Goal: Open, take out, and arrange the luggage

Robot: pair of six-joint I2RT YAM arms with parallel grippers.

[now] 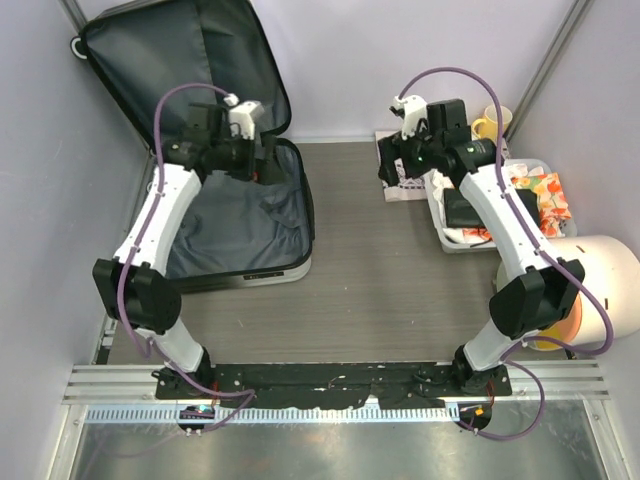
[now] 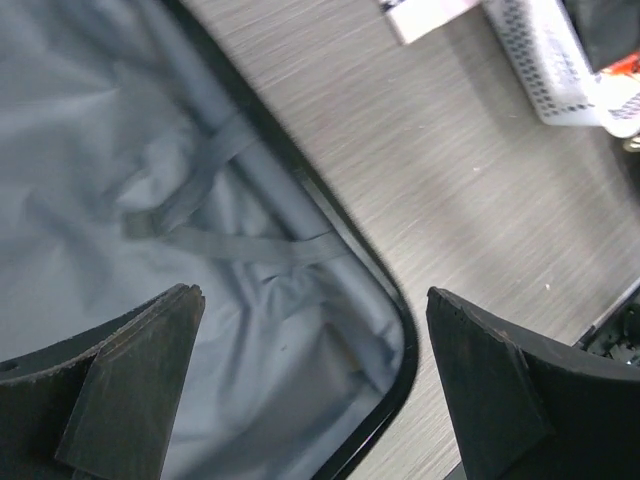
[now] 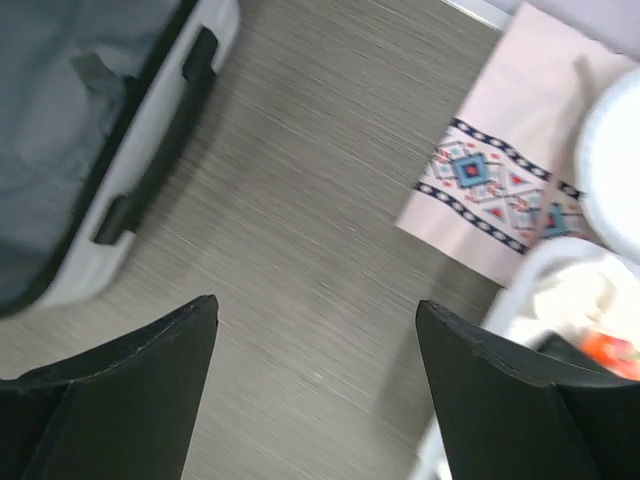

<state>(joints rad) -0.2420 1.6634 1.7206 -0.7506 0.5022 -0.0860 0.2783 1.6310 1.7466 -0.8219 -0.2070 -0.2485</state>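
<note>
The luggage (image 1: pixel 245 225) lies open at the left of the table, its lid (image 1: pixel 170 55) leaning against the back wall. Its dark grey lining (image 2: pixel 120 200) with loose straps looks empty. My left gripper (image 1: pixel 262 160) hangs open and empty over the suitcase's far right corner; in the left wrist view (image 2: pixel 315 300) its jaws straddle the suitcase rim. My right gripper (image 1: pixel 392 165) is open and empty above the bare table, beside a patterned cloth (image 1: pixel 402 178). In the right wrist view (image 3: pixel 315 305) the suitcase side handle (image 3: pixel 160 135) shows at the left.
A white slatted basket (image 1: pixel 452 222) at the right holds a dark item and colourful packets (image 1: pixel 548 200). The patterned cloth (image 3: pixel 500 190) lies left of it. A yellow mug (image 1: pixel 490 122) stands at the back right. A white round appliance (image 1: pixel 610 285) sits at the right edge.
</note>
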